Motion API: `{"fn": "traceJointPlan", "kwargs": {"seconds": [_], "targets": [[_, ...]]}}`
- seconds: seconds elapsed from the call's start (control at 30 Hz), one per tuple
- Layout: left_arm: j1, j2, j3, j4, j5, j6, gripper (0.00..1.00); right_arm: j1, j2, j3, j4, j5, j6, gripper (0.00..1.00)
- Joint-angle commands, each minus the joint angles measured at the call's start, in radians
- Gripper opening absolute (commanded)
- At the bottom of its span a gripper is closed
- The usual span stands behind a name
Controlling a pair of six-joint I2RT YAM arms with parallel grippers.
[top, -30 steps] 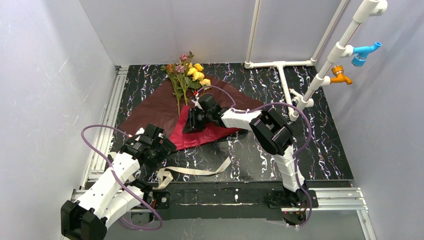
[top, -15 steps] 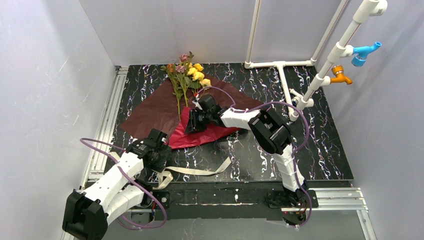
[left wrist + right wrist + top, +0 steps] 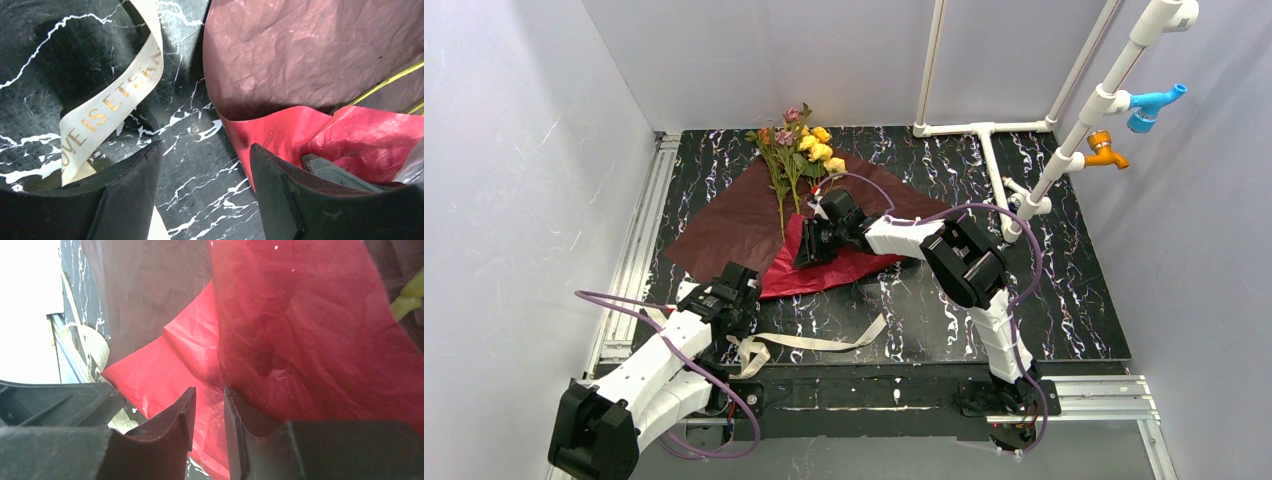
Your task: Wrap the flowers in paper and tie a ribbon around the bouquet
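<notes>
- Aluminium rails (image 3: 904, 390) edged the near and left sides of a black tabletop (image 3: 1024, 300) veined with white, behind the left fingers (image 3: 135, 180).
- The left fingers stood well apart over bare tabletop and held nothing.
- The ribbon (image 3: 824, 343) lay loose on the tabletop. One curl with gold lettering passed just outside one left finger, and the rest trailed away toward the right arm's base.
- The paper (image 3: 724, 225) lay spread flat just beyond the left fingers, with its near corner turned up to show a brighter red underside close to the other left finger.
- The right fingers (image 3: 175, 420) were at that raised flap with only a narrow gap between them. Red paper showed in the gap, but I cannot tell whether it was pinched.
- The right forearm lay across the sheet's right part, and a purple cable (image 3: 1004, 215) looped above it.
- The flowers (image 3: 809, 145) lay beyond the right fingers on the far part of the paper, with blooms toward the back wall and stem ends just beside the flap.
- White pipes (image 3: 984, 130) stood far right of both fingers, carrying a blue fitting (image 3: 1154, 103) and an orange fitting (image 3: 1106, 150).
- Pale grey walls (image 3: 514, 150) closed the left, back and right sides.
</notes>
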Motion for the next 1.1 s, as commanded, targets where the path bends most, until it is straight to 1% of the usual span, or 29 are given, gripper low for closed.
{"fn": "traceJointPlan", "kwargs": {"seconds": [0.0, 0.2, 0.3, 0.33, 0.4, 0.43, 0.5, 0.53, 0.57, 0.63, 0.73, 0.8, 0.9, 1.07], "targets": [[0.003, 0.010, -0.018, 0.028, -0.124, -0.032, 0.63, -0.004, 0.001, 0.028, -0.051, -0.003, -0.036, 0.36], [0.004, 0.055, -0.022, 0.037, -0.161, -0.053, 0.61, -0.004, 0.000, 0.029, -0.078, -0.006, -0.047, 0.36], [0.003, 0.110, -0.014, 0.024, -0.155, -0.082, 0.58, -0.006, 0.002, 0.030, -0.082, -0.011, -0.048, 0.36], [0.003, 0.131, -0.012, 0.031, -0.151, -0.080, 0.56, -0.005, 0.002, 0.030, -0.084, -0.013, -0.050, 0.35], [0.003, 0.173, -0.011, 0.062, -0.143, -0.075, 0.48, -0.005, -0.002, 0.029, -0.089, -0.022, -0.052, 0.35], [0.005, 0.189, -0.011, 0.077, -0.138, -0.069, 0.40, -0.005, -0.003, 0.027, -0.093, -0.024, -0.055, 0.35], [0.005, 0.221, 0.005, 0.081, -0.137, -0.056, 0.20, -0.005, -0.014, 0.023, -0.109, -0.043, -0.067, 0.35], [0.005, 0.253, 0.046, 0.065, -0.150, -0.019, 0.07, -0.006, -0.044, 0.005, -0.129, -0.048, -0.081, 0.35], [0.005, 0.263, 0.062, 0.064, -0.149, 0.011, 0.00, -0.004, -0.065, -0.002, -0.150, -0.049, -0.084, 0.35], [0.005, 0.257, 0.069, 0.054, -0.146, 0.027, 0.00, 0.020, -0.119, -0.028, -0.202, -0.046, -0.077, 0.33], [0.005, 0.233, 0.064, 0.044, -0.158, 0.042, 0.00, 0.091, -0.136, -0.035, -0.221, -0.016, -0.051, 0.28], [0.005, 0.223, 0.063, 0.042, -0.155, 0.054, 0.00, 0.111, -0.110, -0.020, -0.219, 0.001, -0.032, 0.26], [0.004, 0.220, 0.070, 0.040, -0.146, 0.070, 0.00, 0.144, -0.038, 0.047, -0.254, 0.004, -0.032, 0.24], [0.005, 0.201, 0.090, 0.030, -0.151, 0.115, 0.00, 0.157, -0.003, 0.048, -0.245, 0.014, -0.027, 0.23]]}}
